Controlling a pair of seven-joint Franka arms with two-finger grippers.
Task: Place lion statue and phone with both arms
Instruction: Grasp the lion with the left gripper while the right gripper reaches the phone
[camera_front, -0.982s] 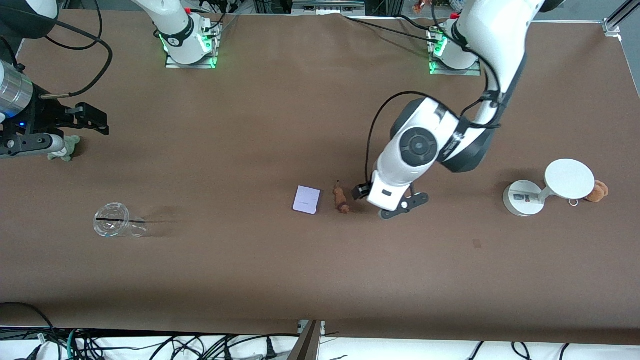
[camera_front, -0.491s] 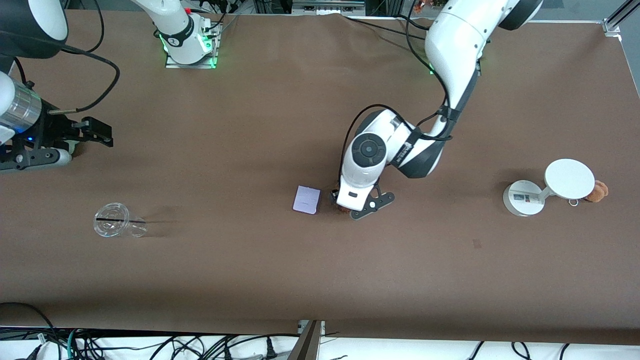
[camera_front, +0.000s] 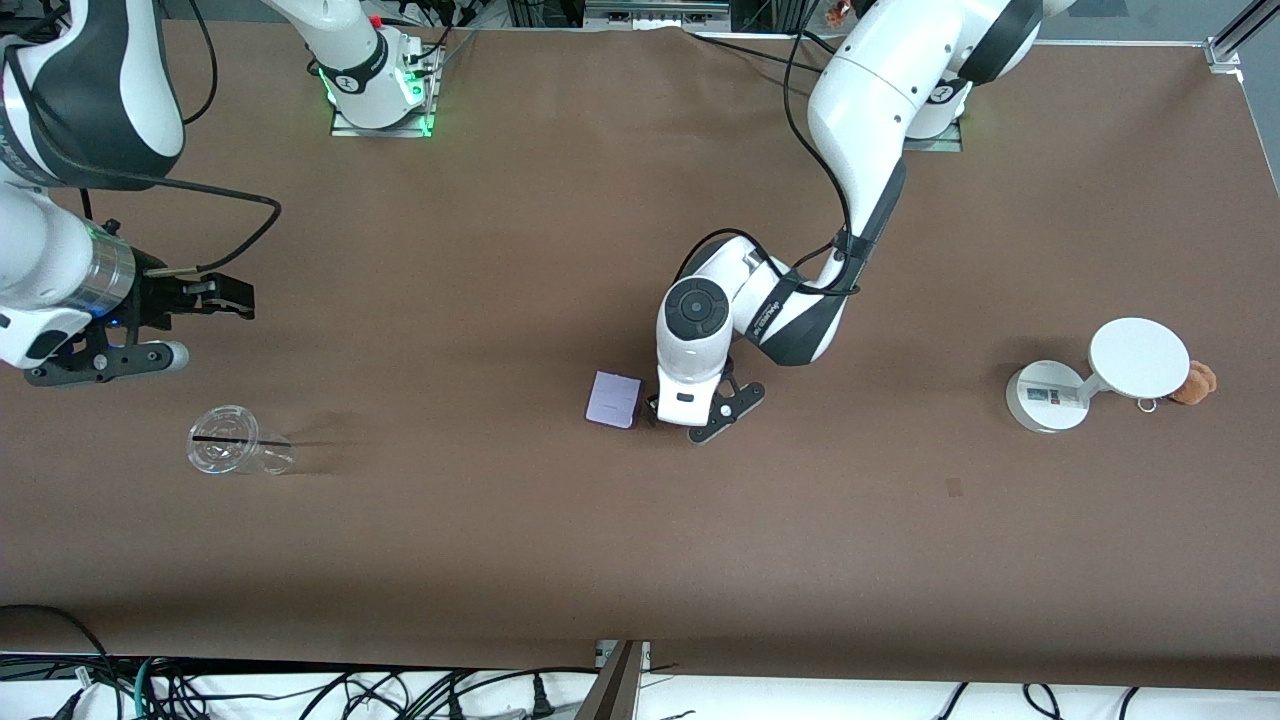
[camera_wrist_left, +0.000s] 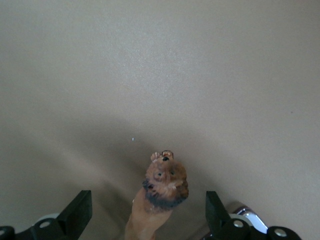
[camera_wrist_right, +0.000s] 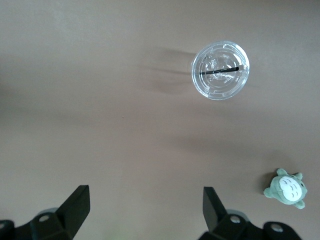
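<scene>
- Between the spread fingers of the left gripper (camera_wrist_left: 149, 220), the lion statue (camera_wrist_left: 159, 192) is being framed, lying on the table (camera_front: 500, 520) and not being pinched.
- Just beside that gripper, toward the right arm's end, the phone (camera_front: 613, 399) is being left flat.
- Near the clear cup (camera_front: 228, 452), the right gripper (camera_front: 205, 325) is being held spread, gripping nothing, with a grey-green plush (camera_wrist_right: 286, 188) being seen below it.

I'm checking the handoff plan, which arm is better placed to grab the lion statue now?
Left. The left claw is open right over the lion statue, beside the phone. The right claw hangs open near the clear cup.
</scene>
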